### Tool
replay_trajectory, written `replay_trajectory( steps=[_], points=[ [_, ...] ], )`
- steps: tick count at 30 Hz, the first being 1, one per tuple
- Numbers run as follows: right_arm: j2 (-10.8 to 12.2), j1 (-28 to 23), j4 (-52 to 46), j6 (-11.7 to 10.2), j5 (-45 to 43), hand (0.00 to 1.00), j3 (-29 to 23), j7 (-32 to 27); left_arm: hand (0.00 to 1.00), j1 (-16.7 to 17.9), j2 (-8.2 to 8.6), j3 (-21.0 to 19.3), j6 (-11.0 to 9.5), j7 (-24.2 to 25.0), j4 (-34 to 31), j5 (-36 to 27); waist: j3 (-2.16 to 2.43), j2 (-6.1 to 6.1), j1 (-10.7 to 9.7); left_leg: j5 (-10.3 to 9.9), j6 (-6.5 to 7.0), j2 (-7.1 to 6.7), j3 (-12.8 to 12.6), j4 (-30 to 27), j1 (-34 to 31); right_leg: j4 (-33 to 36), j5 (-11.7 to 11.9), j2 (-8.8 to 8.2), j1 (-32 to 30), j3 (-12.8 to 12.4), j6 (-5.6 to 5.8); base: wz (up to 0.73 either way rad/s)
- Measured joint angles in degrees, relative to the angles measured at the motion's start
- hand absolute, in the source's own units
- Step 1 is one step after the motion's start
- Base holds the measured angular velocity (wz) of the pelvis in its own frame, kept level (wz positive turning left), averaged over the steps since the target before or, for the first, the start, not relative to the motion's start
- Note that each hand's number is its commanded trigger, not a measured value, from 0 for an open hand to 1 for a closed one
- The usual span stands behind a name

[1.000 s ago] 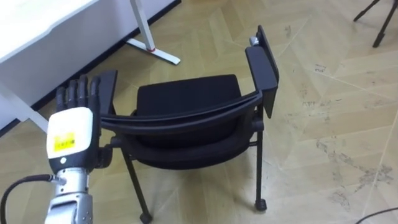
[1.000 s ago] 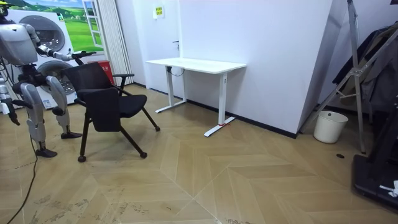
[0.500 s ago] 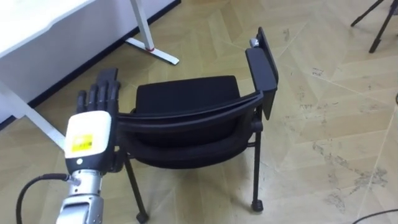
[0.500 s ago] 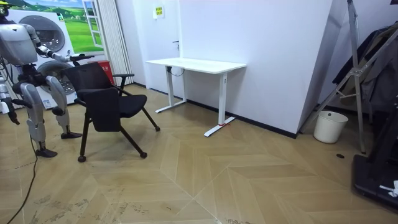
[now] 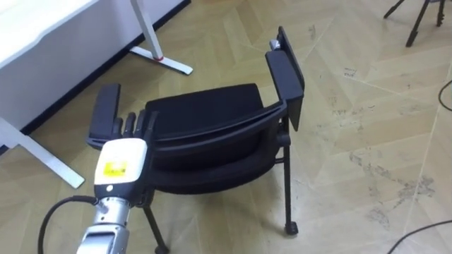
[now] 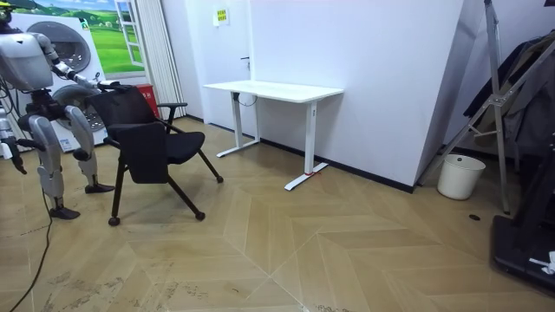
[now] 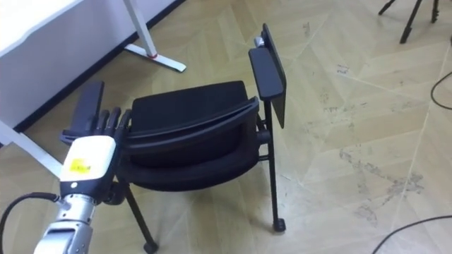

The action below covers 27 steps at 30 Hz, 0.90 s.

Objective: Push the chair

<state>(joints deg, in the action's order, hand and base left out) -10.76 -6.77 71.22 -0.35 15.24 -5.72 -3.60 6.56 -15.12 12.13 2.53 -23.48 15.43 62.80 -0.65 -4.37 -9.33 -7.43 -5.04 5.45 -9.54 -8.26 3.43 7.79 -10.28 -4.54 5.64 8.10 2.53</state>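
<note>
My left hand has moved right and down from beside the armrest. Its fingers now lie straight and close together against the top edge of the backrest of the black chair. The chair stands just in front of me, on the wooden floor near the white desk. My right hand hangs by my side. A white bin stands by the far wall; I cannot tell what it holds.

Desk beyond chair (leftward)
</note>
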Motion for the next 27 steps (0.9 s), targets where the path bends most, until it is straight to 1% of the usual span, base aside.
replay_trajectory(
  steps=[4, 7, 11, 13, 18, 19, 20, 23, 27],
  points=[
    [0.01, -0.01, 0.07, 0.0, -0.57, 0.0, -0.02, -0.12, 0.0, -0.25, 0.0, 0.05, 0.33, 0.8, 0.22, 0.46, 0.05, -0.05, -0.05, 0.0, 0.0, 0.0, -0.03, 0.0, 0.05, 0.03, 0.0, 0.0, 0.01, -0.09, 0.0, 0.0],
    [0.0, -0.05, 0.05, 0.06, -0.6, 0.0, -0.03, -0.64, 0.0, -0.41, 0.0, 0.4, 1.21, 1.59, 0.23, 0.41, 0.15, -0.17, -0.07, 0.0, 0.0, 0.01, -0.91, 0.0, 0.26, 0.11, 0.0, -0.05, 0.03, -0.27, 0.01, -0.02],
    [-0.04, -0.07, 0.05, 0.21, -0.57, 0.0, -0.05, -1.06, 0.0, -0.75, -0.01, 0.39, 1.24, 1.69, 0.74, 0.37, 0.17, -0.2, -0.13, 0.0, 0.0, -0.02, -1.12, 0.0, 0.35, 0.11, 0.03, -0.06, -0.01, -0.62, 0.05, -0.01],
    [-0.06, -0.04, -0.02, 0.21, -0.58, 0.0, -0.12, -1.53, 0.0, -0.97, 0.0, 0.39, 1.19, 1.47, 1.38, 0.25, 0.26, -0.34, -0.11, 0.0, 0.0, -0.05, -1.24, 0.0, 0.47, 0.11, 0.05, -0.07, -0.02, -0.97, 0.09, -0.05],
    [-0.07, 0.0, -0.07, 0.2, -0.56, 0.0, -0.12, -1.7, 0.0, -2.59, 0.02, 0.42, 0.97, 0.9, 3.83, -0.26, 0.32, -0.44, -0.51, 0.0, 0.0, -0.06, -1.35, 0.0, 0.65, 0.33, 0.06, -0.07, 0.09, -1.04, 0.11, -0.01],
    [-0.06, 0.0, -0.08, 0.2, -0.71, 0.0, -0.12, -1.67, 0.07, -2.92, 0.02, 0.41, 0.94, 0.79, 4.39, -0.26, 0.32, -0.44, -0.7, 0.0, 0.0, -0.06, -1.36, 0.0, 0.7, 0.36, 0.07, -0.06, 0.15, -1.06, 0.12, 0.0],
    [-0.06, 0.0, -0.08, 0.2, -1.06, 0.0, -0.12, -1.62, 1.0, -3.3, 0.02, 0.38, 0.91, 0.55, 5.1, -0.27, 0.32, -0.44, -0.88, 0.0, 0.0, -0.06, -1.38, 0.0, 0.79, 0.44, 0.07, -0.06, 0.18, -1.13, 0.13, 0.0],
    [-0.1, -0.01, -0.09, 0.2, -1.84, 0.0, -0.12, -1.59, 1.0, -3.94, 0.01, -0.02, 0.86, 0.48, 6.41, -0.43, 0.31, -0.46, -1.31, 0.0, 0.01, -0.06, -1.57, 0.0, 1.14, 0.81, 0.06, -0.06, 0.17, -1.68, 0.15, -0.05],
    [-0.16, -0.05, -0.03, 0.33, -2.81, 0.0, -0.46, -1.03, 1.0, -4.56, 0.0, -0.57, 0.84, 0.13, 7.41, -2.38, 0.3, -0.45, -1.78, 0.01, 0.01, -0.06, -2.25, 0.0, 1.4, 0.86, 0.04, -0.06, -0.08, -2.5, 0.18, -0.09]
  ],
)
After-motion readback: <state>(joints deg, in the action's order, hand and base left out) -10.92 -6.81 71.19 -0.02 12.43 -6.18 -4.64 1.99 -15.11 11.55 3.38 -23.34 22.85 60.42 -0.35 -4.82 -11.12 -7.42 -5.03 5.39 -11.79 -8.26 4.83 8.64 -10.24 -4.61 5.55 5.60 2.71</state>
